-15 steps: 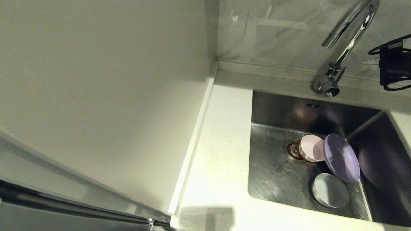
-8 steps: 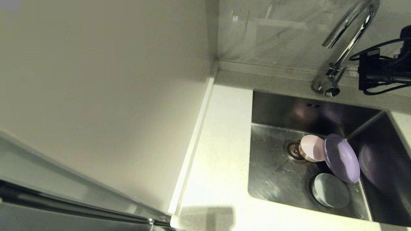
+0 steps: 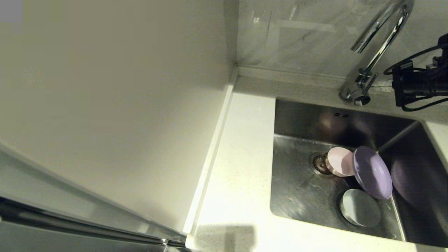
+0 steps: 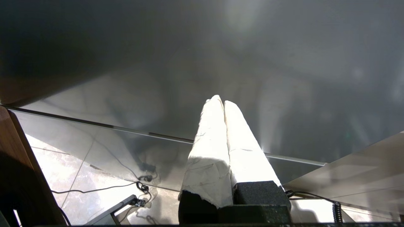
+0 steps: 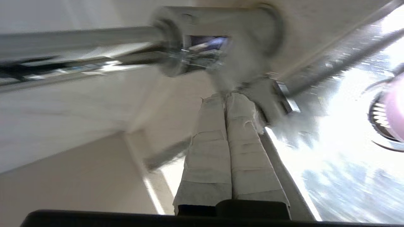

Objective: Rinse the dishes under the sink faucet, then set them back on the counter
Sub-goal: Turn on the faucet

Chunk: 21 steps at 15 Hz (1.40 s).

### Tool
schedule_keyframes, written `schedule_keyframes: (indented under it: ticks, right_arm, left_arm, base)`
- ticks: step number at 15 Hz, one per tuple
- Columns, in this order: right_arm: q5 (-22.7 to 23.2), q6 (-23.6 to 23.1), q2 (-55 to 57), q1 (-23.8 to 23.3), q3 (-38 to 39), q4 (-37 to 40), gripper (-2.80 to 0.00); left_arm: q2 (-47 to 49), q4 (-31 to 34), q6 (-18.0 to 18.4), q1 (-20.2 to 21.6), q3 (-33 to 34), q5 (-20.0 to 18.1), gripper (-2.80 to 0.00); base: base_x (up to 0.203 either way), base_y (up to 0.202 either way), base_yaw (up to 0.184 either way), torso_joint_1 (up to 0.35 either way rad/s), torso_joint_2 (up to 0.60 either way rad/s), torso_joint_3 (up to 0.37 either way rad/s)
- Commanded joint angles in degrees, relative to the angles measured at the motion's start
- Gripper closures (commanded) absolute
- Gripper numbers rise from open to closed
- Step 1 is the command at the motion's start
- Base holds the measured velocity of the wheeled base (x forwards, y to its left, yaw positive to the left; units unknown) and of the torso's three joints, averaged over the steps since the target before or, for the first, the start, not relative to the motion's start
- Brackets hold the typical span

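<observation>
In the steel sink (image 3: 297,196) a pale pink bowl (image 3: 338,161) sits upright by the drain (image 3: 318,163). The lilac plate (image 3: 372,173) leans against it, and the blue-white bowl (image 3: 360,207) rests in front. The chrome faucet (image 3: 381,35) rises behind the basin. My right arm (image 3: 416,84) reaches in from the right beside the faucet's base (image 3: 357,92). The right gripper (image 5: 225,94) is shut and empty, its tips close under the faucet base (image 5: 217,34), blurred. My left gripper (image 4: 220,100) is shut, parked low and outside the head view.
The white speckled counter (image 3: 238,168) runs left of the sink, bounded by a cream wall panel (image 3: 105,105) and a low back edge (image 3: 287,75). In the left wrist view a dark cabinet front (image 4: 284,47) stands above a tiled floor with cables (image 4: 139,186).
My right arm has come in from the right edge toward the faucet base and dropped slightly. The dishes have not moved.
</observation>
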<state>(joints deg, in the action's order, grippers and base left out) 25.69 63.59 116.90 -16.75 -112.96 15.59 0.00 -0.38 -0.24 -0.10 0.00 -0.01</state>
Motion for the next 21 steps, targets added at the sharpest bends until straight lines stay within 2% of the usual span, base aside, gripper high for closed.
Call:
schedule_keyframes:
  ticks: [1, 3, 7, 14, 17, 19, 21]
  right_arm:
    - [0.3, -0.1, -0.4, -0.2, -0.1, 1.2, 0.0]
    - [0.7, -1.3, -0.8, -0.3, -0.1, 3.2, 0.0]
    - [4.9, -2.4, -0.8, -0.7, -0.1, 4.7, 0.0]
    - [1.9, -2.6, -0.3, -1.0, -0.3, -2.3, 0.0]
    - [2.7, -1.7, 0.6, -0.7, -0.4, -3.1, 0.0]
    - [6.1, 1.1, 1.1, -0.6, -0.4, -3.6, 0.0]
    - [6.8, 3.8, 1.5, -0.7, -0.4, -4.3, 0.0]
  left_arm:
    - [0.0, 0.0, 0.0, 0.0, 0.2, 0.0, 0.0]
    - [0.0, 0.0, 0.0, 0.0, 0.2, 0.0, 0.0]
    - [0.0, 0.0, 0.0, 0.0, 0.2, 0.0, 0.0]
    - [0.0, 0.0, 0.0, 0.0, 0.2, 0.0, 0.0]
    - [0.0, 0.0, 0.0, 0.0, 0.2, 0.0, 0.0]
    - [0.0, -0.1, 0.0, 0.0, 0.2, 0.0, 0.0]
    - [0.0, 0.0, 0.0, 0.0, 0.2, 0.0, 0.0]
  base:
    - [0.0, 0.0, 0.0, 0.0, 0.0, 0.0]
    - [0.0, 0.0, 0.0, 0.0, 0.0, 0.0]
    - [0.0, 0.0, 0.0, 0.0, 0.0, 0.0]
    - [0.0, 0.0, 0.0, 0.0, 0.0, 0.0]
    - [0.0, 0.0, 0.0, 0.0, 0.0, 0.0]
    - [0.0, 0.0, 0.0, 0.0, 0.0, 0.0]
    - [0.0, 0.0, 0.0, 0.0, 0.0, 0.0]
